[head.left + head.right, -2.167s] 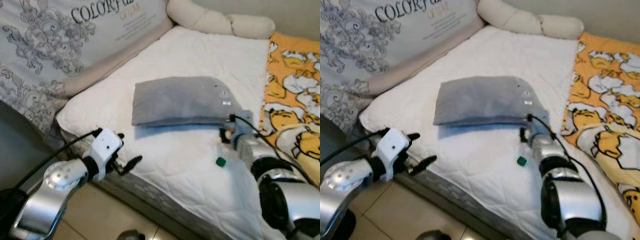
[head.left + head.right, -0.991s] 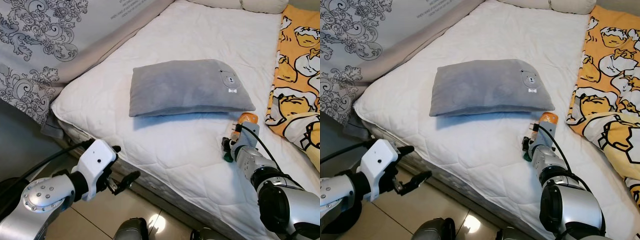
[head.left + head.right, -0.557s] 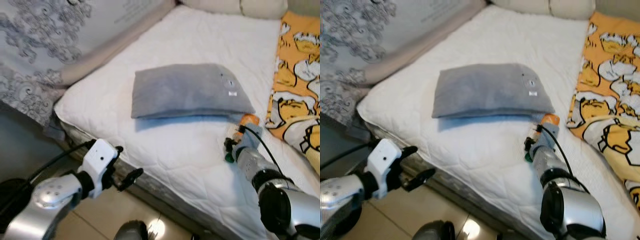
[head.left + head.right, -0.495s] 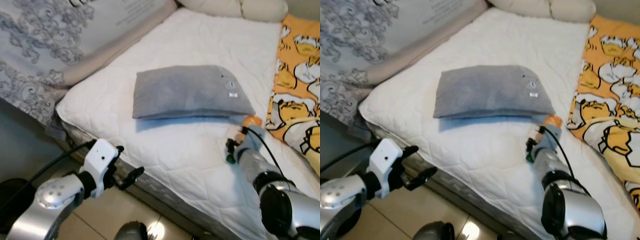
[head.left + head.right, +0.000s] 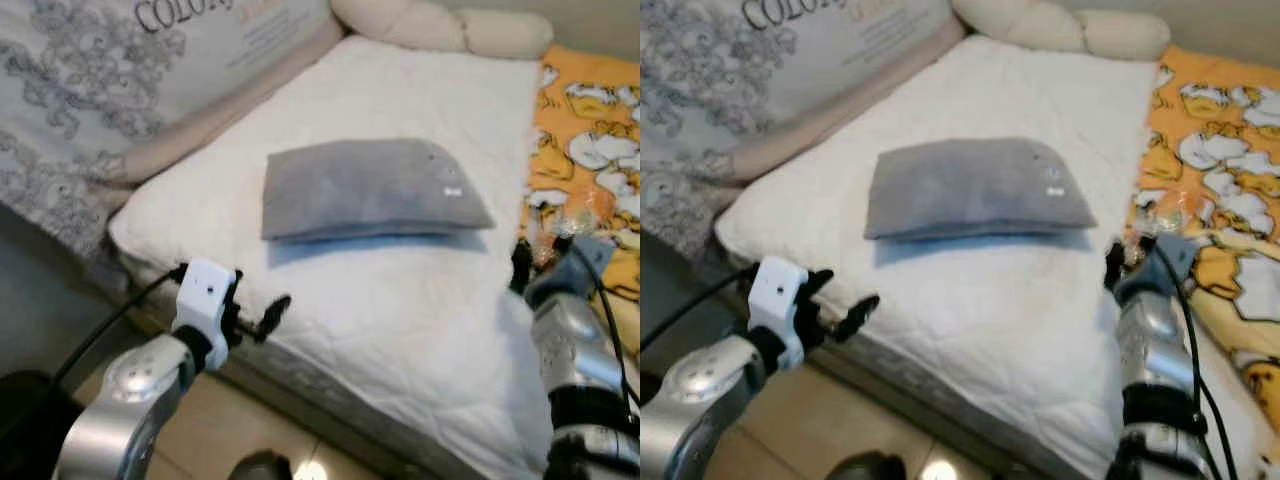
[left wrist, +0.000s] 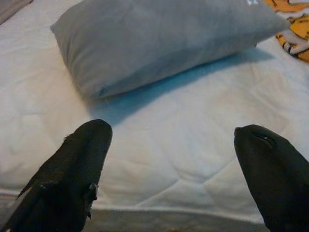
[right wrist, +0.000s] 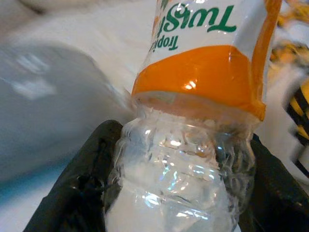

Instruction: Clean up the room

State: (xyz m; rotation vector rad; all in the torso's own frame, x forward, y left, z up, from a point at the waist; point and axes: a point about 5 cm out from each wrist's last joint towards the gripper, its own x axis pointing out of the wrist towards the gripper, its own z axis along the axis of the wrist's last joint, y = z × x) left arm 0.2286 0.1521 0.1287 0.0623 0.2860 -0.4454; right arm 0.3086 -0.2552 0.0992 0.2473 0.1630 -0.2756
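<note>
The clear plastic bottle with an orange Tropicana Twister label (image 7: 193,121) is clamped between the two black fingers of the right claw (image 7: 178,193), which press against its ribbed sides. In the head views this claw (image 5: 1137,262) is raised above the right edge of the white quilted mattress (image 5: 400,300), beside the orange cartoon-print blanket (image 5: 590,140). A grey rectangular pillow (image 5: 370,187) lies flat on the mattress, apart from both claws. The left claw (image 6: 178,169), fingers spread wide with nothing between them, hovers at the near mattress edge, pointed toward the pillow.
</note>
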